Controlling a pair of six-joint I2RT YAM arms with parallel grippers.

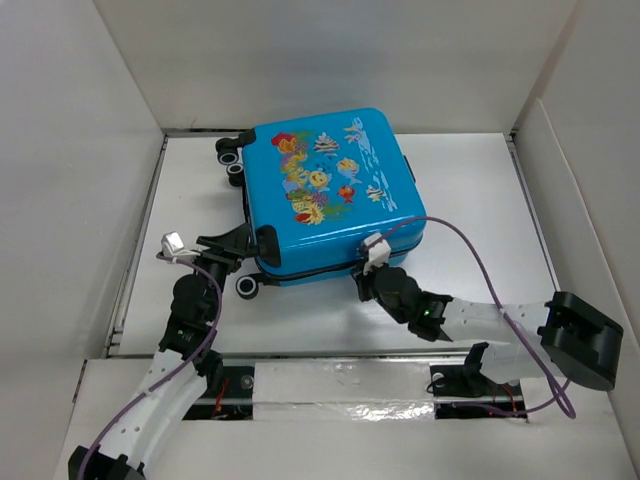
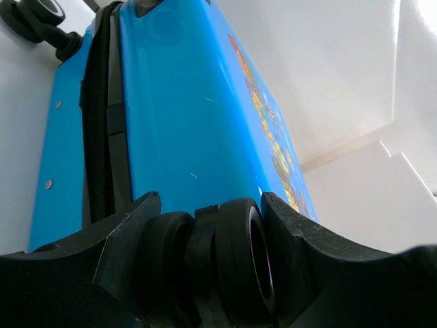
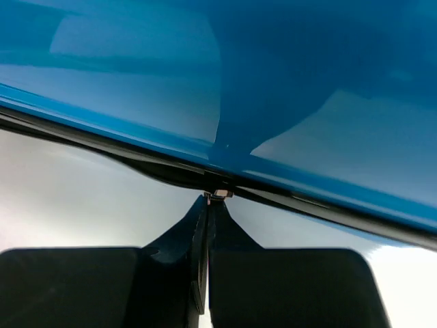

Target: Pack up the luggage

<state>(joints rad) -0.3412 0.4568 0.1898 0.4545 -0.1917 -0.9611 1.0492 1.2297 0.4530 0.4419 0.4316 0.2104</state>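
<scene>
The luggage (image 1: 320, 190) is a bright-blue suitcase with a fish print. It lies flat and closed on the white table (image 1: 470, 190), its black zipper seam (image 1: 310, 272) along the near edge. My left gripper (image 1: 255, 243) is partly closed around the black twin wheel (image 2: 229, 260) at its near-left corner, a finger on each side (image 2: 208, 239). My right gripper (image 1: 366, 280) is at the near edge, jaws pressed together on the small metal zipper pull (image 3: 220, 195); the blue shell (image 3: 273, 82) fills the view above it.
White walls (image 1: 80, 150) enclose the table on the left, back and right. More suitcase wheels (image 1: 232, 155) stick out at the far-left corner, and another wheel (image 1: 246, 287) sits near my left gripper. A purple cable (image 1: 470, 250) arcs over the right arm.
</scene>
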